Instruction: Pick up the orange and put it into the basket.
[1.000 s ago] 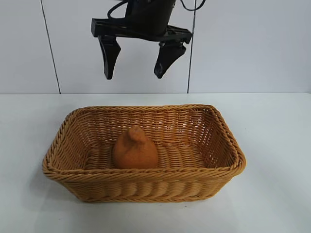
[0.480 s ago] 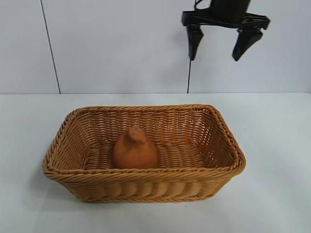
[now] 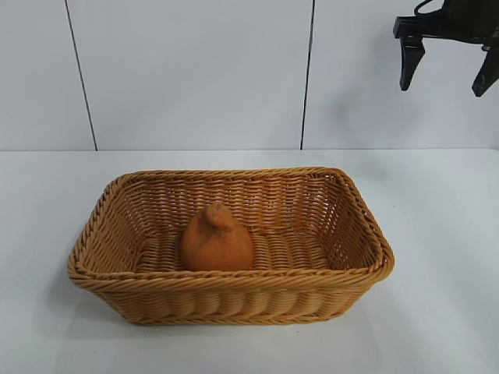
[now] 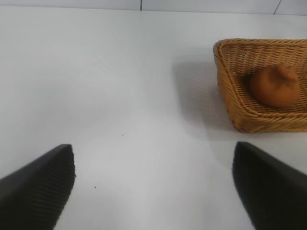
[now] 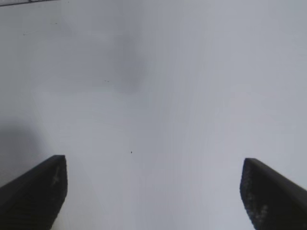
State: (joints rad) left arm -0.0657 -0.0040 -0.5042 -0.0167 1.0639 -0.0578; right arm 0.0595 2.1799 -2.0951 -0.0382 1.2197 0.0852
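Observation:
The orange [image 3: 217, 240], dull orange-brown with a knobby top, sits upright on the floor of the wicker basket [image 3: 234, 282], left of its middle. Nothing holds it. My right gripper [image 3: 441, 87] hangs open and empty high up at the far right, well above and beyond the basket's right end. Its wrist view shows only its two dark fingers [image 5: 36, 191] over bare white table. My left gripper [image 4: 153, 187] is open and empty over the table, out of the exterior view. Its wrist view shows the basket [image 4: 225, 91] with the orange [image 4: 274, 86] some way off.
The basket stands on a white table [image 3: 437, 234] before a white panelled wall [image 3: 195, 70]. Nothing else lies on the table around it.
My right gripper has moved from above the basket's back to the far upper right, staying open. The orange and basket have not moved.

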